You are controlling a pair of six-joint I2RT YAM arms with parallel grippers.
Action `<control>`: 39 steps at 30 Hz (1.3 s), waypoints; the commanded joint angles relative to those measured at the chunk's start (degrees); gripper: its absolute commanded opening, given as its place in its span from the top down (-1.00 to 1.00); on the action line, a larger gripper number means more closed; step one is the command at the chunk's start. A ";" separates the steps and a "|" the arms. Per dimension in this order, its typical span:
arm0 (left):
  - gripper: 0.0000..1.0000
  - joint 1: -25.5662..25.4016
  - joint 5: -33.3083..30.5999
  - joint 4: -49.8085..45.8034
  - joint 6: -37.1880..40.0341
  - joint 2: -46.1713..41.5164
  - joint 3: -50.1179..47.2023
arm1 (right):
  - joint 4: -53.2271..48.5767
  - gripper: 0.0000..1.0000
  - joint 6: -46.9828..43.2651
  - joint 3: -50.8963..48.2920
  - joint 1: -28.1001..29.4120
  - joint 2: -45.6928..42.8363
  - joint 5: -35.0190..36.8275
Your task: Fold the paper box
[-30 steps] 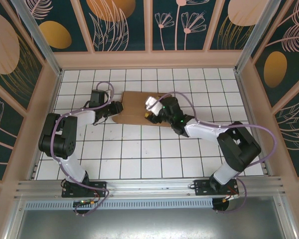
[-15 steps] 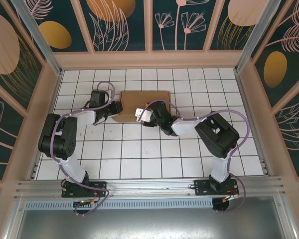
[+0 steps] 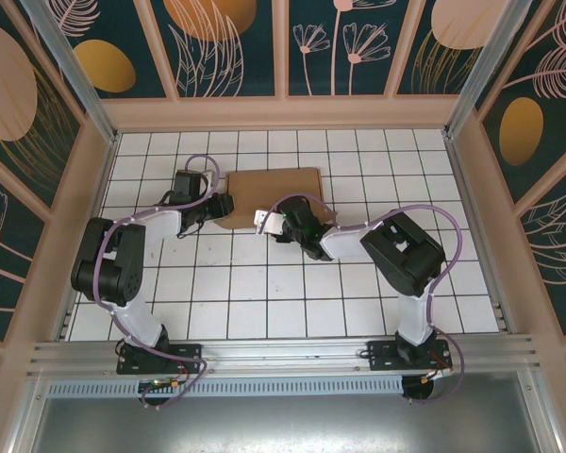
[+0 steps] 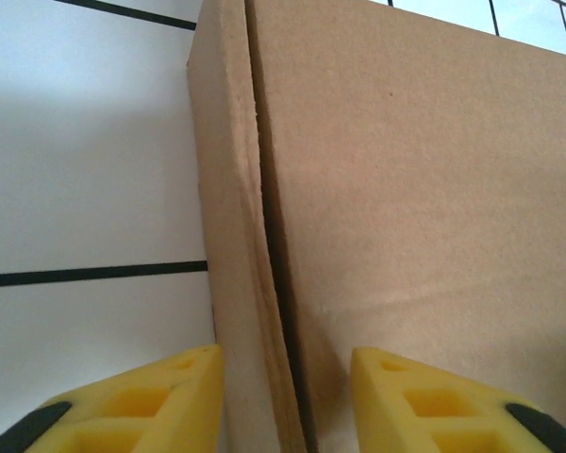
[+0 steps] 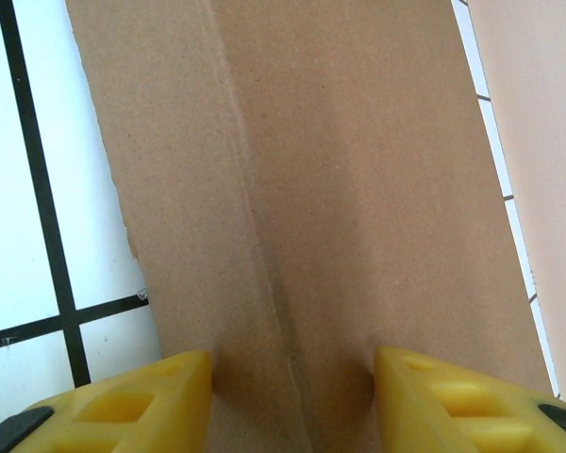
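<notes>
Cardboard looks light, stiff and easily dented, best held at edges and creases: the box (image 3: pixel 278 189) lies under and ahead of the left gripper (image 4: pixel 283 363), spread astride its side seam, and the right gripper (image 5: pixel 292 363), spread over a crease.

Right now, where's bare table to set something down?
Free: table between the arms, this side of the box; also right of it, to the wall. Crowded: its left and near edges, by the left gripper and right gripper.
</notes>
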 commanded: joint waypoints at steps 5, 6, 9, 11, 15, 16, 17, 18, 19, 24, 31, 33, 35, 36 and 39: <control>0.07 -0.45 -1.34 -0.53 -1.36 -5.27 0.62 | 0.84 -0.01 3.58 -1.63 -1.00 -5.42 -6.20; 0.05 -0.49 -1.16 -0.74 -1.26 -4.84 1.00 | 1.28 -0.06 3.95 -2.21 -0.96 -6.31 -6.69; 0.05 -0.04 -0.66 -1.84 -0.75 -2.63 2.06 | 0.40 -0.19 6.91 -3.21 -1.35 -10.02 -12.18; 0.06 0.67 0.77 -0.68 -1.54 -1.57 1.66 | 0.14 -0.25 10.84 -3.90 -2.64 -13.09 -16.65; 0.11 2.02 3.16 1.45 -2.21 1.22 1.72 | -1.05 -0.26 21.85 -4.21 -6.78 -17.54 -26.27; 0.12 2.29 3.86 1.71 -2.22 2.01 2.04 | -0.06 -0.26 25.78 -4.59 -8.25 -18.35 -27.52; 0.14 2.53 4.82 2.35 -2.04 2.68 2.23 | 1.04 -0.26 30.29 -4.93 -9.68 -19.04 -27.58; 0.15 2.66 5.60 2.90 -1.92 3.22 2.22 | 1.27 -0.26 34.66 -4.76 -10.85 -19.43 -26.64; 0.16 2.83 6.69 3.87 -2.02 3.90 2.16 | 0.33 -0.25 39.47 -3.98 -12.34 -19.48 -24.91; 0.24 2.98 10.44 5.44 -0.57 6.24 2.20 | -7.10 -0.08 55.13 0.92 -21.03 -16.15 -29.75; 0.51 6.29 15.09 7.76 -2.35 8.05 -0.16 | -14.11 -0.21 73.84 5.05 -29.83 -10.57 -29.35; 0.58 6.95 16.00 7.06 -1.96 8.78 0.07 | -15.71 -0.39 74.73 6.10 -31.77 -8.14 -34.84; 0.66 7.70 17.29 6.99 -1.91 9.68 0.05 | -18.33 -0.47 76.01 8.03 -33.17 -5.00 -38.19; 0.69 8.04 17.93 7.01 -2.13 10.19 0.05 | -19.37 -0.48 76.20 8.86 -33.56 -3.62 -39.51; 0.76 9.07 19.84 6.86 -2.27 11.68 0.04 | -22.54 -0.53 76.39 11.72 -33.98 0.38 -41.56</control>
